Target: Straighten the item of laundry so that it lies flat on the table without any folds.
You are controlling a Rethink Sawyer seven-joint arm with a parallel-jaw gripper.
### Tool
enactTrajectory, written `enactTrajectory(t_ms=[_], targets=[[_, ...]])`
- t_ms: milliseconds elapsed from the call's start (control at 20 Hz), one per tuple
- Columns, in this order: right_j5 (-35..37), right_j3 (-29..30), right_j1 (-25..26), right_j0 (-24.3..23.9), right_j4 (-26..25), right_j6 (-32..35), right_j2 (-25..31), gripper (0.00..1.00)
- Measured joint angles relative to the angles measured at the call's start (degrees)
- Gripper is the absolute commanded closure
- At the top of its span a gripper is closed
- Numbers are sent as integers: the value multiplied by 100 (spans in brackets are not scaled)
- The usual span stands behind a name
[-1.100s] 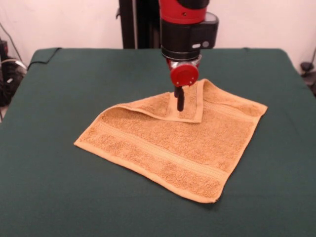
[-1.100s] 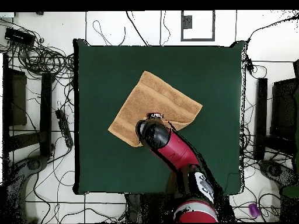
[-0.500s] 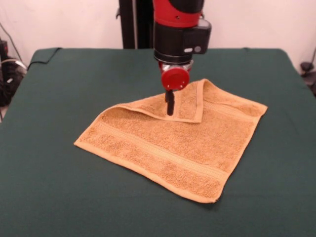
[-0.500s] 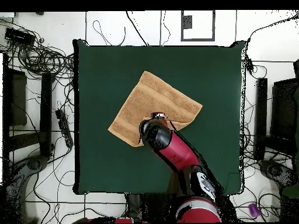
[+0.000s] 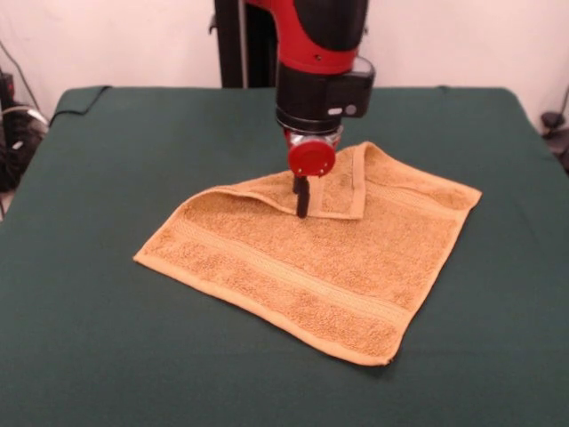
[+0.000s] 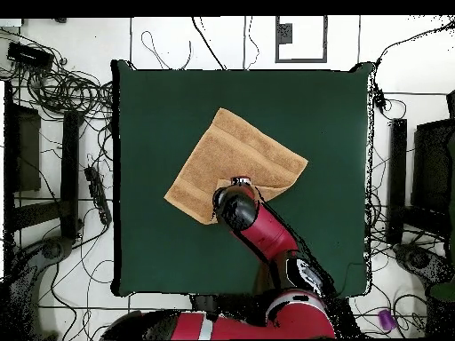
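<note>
Front view, towel: the orange-tan towel (image 5: 311, 262) lies near the middle of the worktop (image 5: 98, 347), turned like a diamond, with its far corner doubled over toward the camera into a triangular flap (image 5: 307, 194).
Rest of towel: the other three corners look spread, with the paler bands running fairly straight.
Pincer: the pincer (image 5: 302, 203) comes down from the red and black arm (image 5: 320, 53) to the flap's free edge; two dark tips show, one mostly behind the other, so whether it stands apart or together cannot be told.
Overhead view: the arm (image 6: 267, 235) covers most of the folded corner, but part of the flap's edge still shows beside the pincer.
Risk, grip: the tips may catch both layers instead of the flap alone, since the layers lie pressed together; a pull would then drag the whole towel.
Risk, miss: terry is soft, and a shallow pinch at the very edge could slip off and leave the flap lying.
Risk, pull: drawing the flap out off-line could leave a new crease along the band.
</note>
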Motion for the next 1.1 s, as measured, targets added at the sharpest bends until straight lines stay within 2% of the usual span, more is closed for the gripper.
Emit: enactTrajectory(t_ms=[1100], targets=[[-43,-58,48,156,0,0,-66,0]])
